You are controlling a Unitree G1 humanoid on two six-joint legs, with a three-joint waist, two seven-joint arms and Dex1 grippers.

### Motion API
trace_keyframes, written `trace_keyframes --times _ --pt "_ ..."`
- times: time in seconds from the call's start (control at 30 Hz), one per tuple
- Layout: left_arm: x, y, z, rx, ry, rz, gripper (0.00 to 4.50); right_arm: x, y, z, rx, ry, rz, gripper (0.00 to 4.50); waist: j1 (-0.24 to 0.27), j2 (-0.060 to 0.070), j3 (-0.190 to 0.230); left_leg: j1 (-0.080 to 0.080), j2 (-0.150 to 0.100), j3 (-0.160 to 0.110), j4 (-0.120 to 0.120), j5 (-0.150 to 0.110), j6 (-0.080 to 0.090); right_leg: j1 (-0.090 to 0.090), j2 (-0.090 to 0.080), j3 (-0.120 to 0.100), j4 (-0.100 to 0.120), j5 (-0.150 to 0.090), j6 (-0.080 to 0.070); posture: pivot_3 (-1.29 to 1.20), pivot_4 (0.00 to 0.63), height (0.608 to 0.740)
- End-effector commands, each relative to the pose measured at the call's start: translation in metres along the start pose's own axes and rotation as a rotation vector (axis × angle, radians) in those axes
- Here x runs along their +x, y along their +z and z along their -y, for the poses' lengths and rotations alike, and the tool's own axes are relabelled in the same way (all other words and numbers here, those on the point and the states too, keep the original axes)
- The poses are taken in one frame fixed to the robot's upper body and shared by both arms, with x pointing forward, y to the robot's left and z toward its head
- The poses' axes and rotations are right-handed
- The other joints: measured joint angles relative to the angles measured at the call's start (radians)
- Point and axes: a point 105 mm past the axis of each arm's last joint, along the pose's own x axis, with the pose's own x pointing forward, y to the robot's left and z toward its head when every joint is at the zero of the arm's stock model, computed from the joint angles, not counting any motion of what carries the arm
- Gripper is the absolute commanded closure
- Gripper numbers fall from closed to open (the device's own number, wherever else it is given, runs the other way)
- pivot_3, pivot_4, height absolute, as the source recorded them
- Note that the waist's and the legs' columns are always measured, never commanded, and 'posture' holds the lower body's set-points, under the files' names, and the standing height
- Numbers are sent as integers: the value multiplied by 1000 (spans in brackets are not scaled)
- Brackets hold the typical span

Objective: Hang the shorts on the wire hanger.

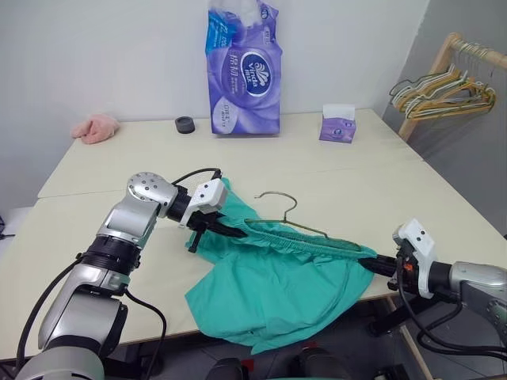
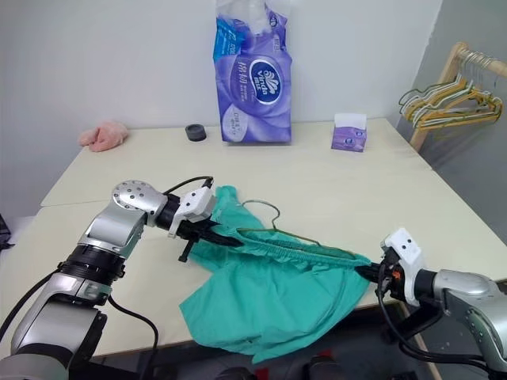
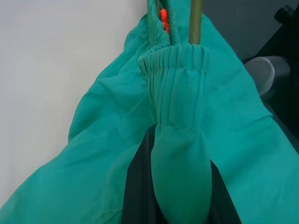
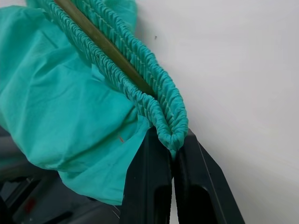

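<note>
White walls back a broad pale table (image 1: 333, 170) that fills most of the head views. Across its near edge lie the shorts (image 1: 277, 289), teal-green fabric spread wide, with the lower part drooping over the table's front edge. Their gathered waistband is pulled out into a long line between the two arms. At the far side of the table stands a tall purple tissue pack (image 1: 244, 75), and to the right, off the table, a wooden rack (image 1: 432, 79) carries a bunch of hangers (image 1: 444, 95). The wire hanger (image 1: 279, 212) sits within the stretched waistband, its curved hook rising behind the fabric over the tabletop; both wrist views show its olive bar running inside the elastic. The left end effector (image 1: 228, 232) is clamped shut on the waistband's left end, its fingers (image 3: 138, 186) pinching a fold of the cloth. The right end effector (image 1: 382, 265) is closed on the waistband's right end at the table's edge. Smaller items sit far back: a small purple tissue box (image 1: 338, 124), a pink cloth (image 1: 95, 127) and a little black round object (image 1: 184, 124).
</note>
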Motion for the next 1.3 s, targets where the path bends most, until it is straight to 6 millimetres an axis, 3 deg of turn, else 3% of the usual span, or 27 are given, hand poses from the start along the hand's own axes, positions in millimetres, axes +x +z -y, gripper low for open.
trace_keyframes --times 0.03,0.33,0.47,0.6,0.8,1.17,1.2,1.3 --pt "-5 -9 -5 35 38 -68 4500 -7 12 -1 -59 -4 10 4450 0 0 0 0 0 0 0 0 0 0 0 0 0 0 0 -143 37 740" --pt "1 -25 -17 75 124 -148 4500 -17 22 -2 -237 36 -94 4450 1 2 2 0 0 1 0 0 0 0 0 0 0 0 0 -160 45 740" --pt "6 -23 -27 91 185 -152 4500 -15 29 1 -333 45 -129 4450 -3 3 2 0 0 1 0 0 1 0 0 0 0 0 0 -164 46 740" --pt "29 0 -28 129 209 -96 4500 5 60 -5 -537 80 -122 4450 -8 4 3 0 0 2 0 0 1 -1 0 1 0 0 0 -168 45 740" --pt "44 16 -20 162 211 -95 4500 20 88 -18 -720 144 -115 4450 -10 7 5 -1 0 3 0 -1 1 -3 -1 2 0 0 1 -164 41 740" --pt "49 18 -14 153 217 -110 4500 29 98 -21 -775 156 -96 4450 -8 7 5 -1 0 2 0 -1 1 -3 -2 2 0 0 0 -158 42 740" --pt "50 18 -14 150 219 -108 4500 28 95 -20 -785 154 -104 3915 -8 7 5 -1 0 2 0 -1 1 -3 -2 1 0 0 0 -160 40 740" --pt "49 16 -16 137 231 -114 4500 19 90 -19 -783 162 -127 3044 -5 7 5 -2 0 2 0 -1 1 -3 -2 1 0 0 0 -159 39 740"
